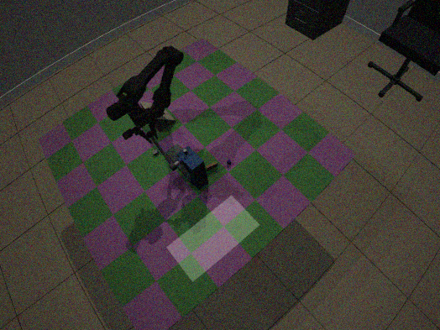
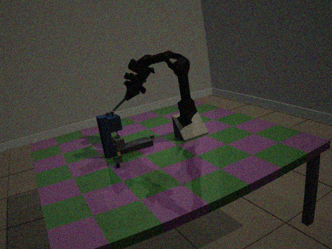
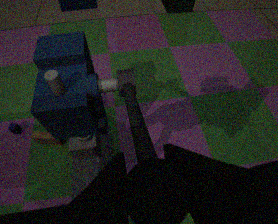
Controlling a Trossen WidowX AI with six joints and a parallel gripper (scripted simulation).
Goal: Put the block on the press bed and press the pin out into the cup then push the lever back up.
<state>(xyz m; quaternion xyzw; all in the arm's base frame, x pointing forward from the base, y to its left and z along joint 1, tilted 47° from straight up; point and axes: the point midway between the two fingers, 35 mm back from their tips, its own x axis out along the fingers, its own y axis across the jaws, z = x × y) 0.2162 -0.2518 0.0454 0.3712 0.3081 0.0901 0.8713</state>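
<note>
Well, from above I see the black gripper [image 1: 148, 135] [image 2: 127, 97] [image 3: 144, 155] reaching toward the blue press [image 1: 193, 161] [image 2: 104, 136] [image 3: 65, 102], with the slim lever [image 1: 160, 149] [image 2: 119, 104] [image 3: 140, 126] running between them. From the side, the lever slants down from the gripper to the press's top, and its fingers are closed around the lever's end. The small block [image 2: 119, 142] [image 3: 82, 143] sits on the bed below the punch [image 2: 117, 133]; I can't make out its pin. In the wrist view, the block shows partly at the press's near side, apart from the gripper, and a small dark thing [image 1: 228, 162] [image 2: 118, 165] [image 3: 15, 128] lies near the press.
</note>
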